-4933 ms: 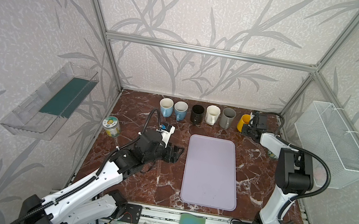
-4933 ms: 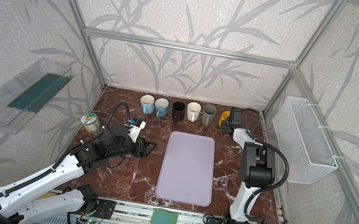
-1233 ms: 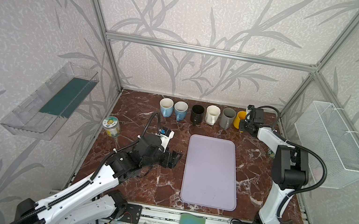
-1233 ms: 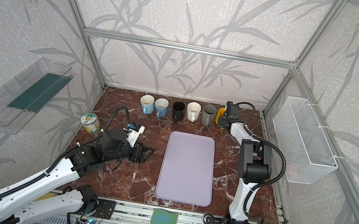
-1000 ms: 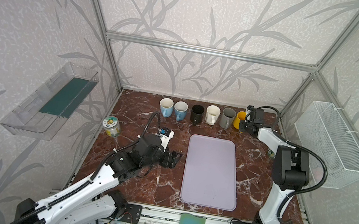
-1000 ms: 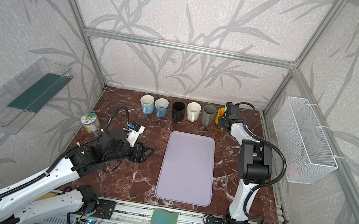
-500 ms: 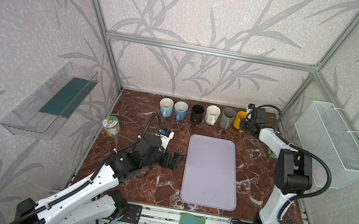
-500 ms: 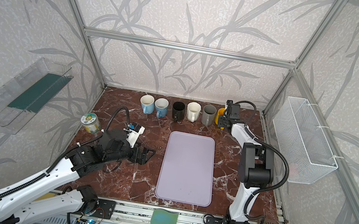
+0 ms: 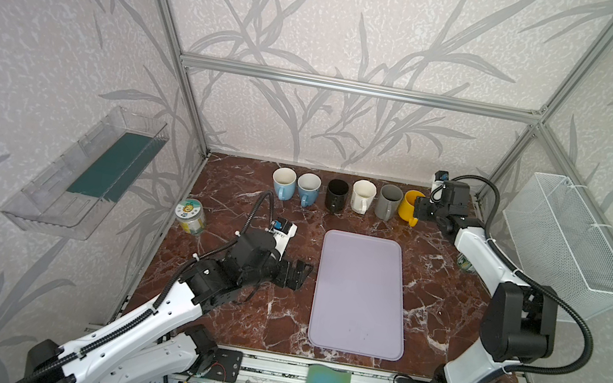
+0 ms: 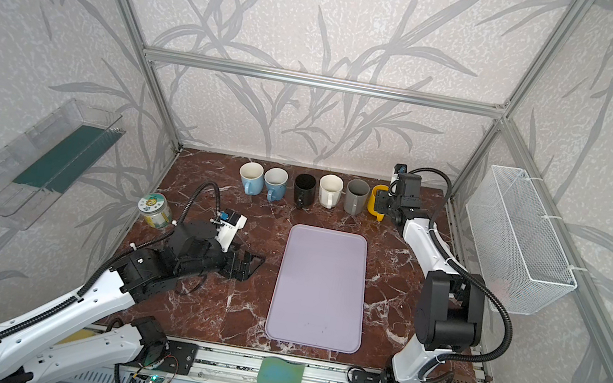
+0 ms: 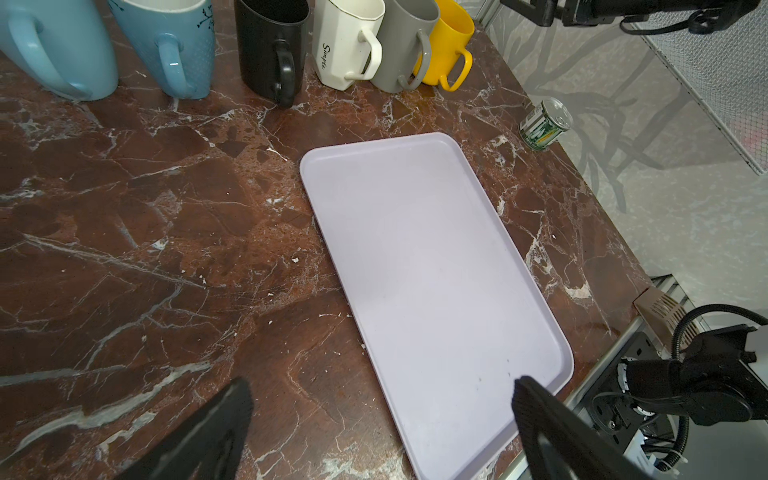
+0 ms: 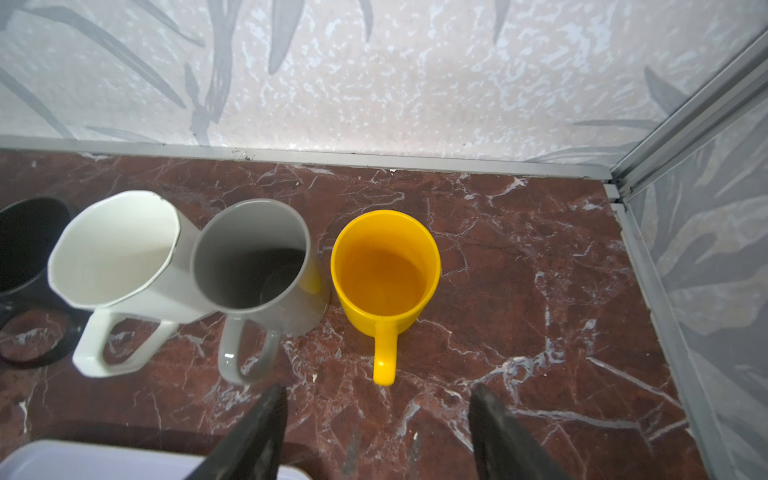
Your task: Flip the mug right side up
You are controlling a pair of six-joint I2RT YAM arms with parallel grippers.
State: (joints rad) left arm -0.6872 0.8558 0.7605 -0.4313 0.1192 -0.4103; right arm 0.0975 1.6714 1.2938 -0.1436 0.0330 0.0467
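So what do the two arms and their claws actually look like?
They look alike. The left arm and right arm have white shells, black joint housings and black ribbed cables looping alongside. The left claw and right claw are black, with two flat fingers each.

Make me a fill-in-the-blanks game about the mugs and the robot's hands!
The row of mugs has ___ mugs.
The mug at the end beside the right hand is ___.
Every mug's opening faces ___.
The left hand is ___, holding nothing.
Missing words: six, yellow, up, open.
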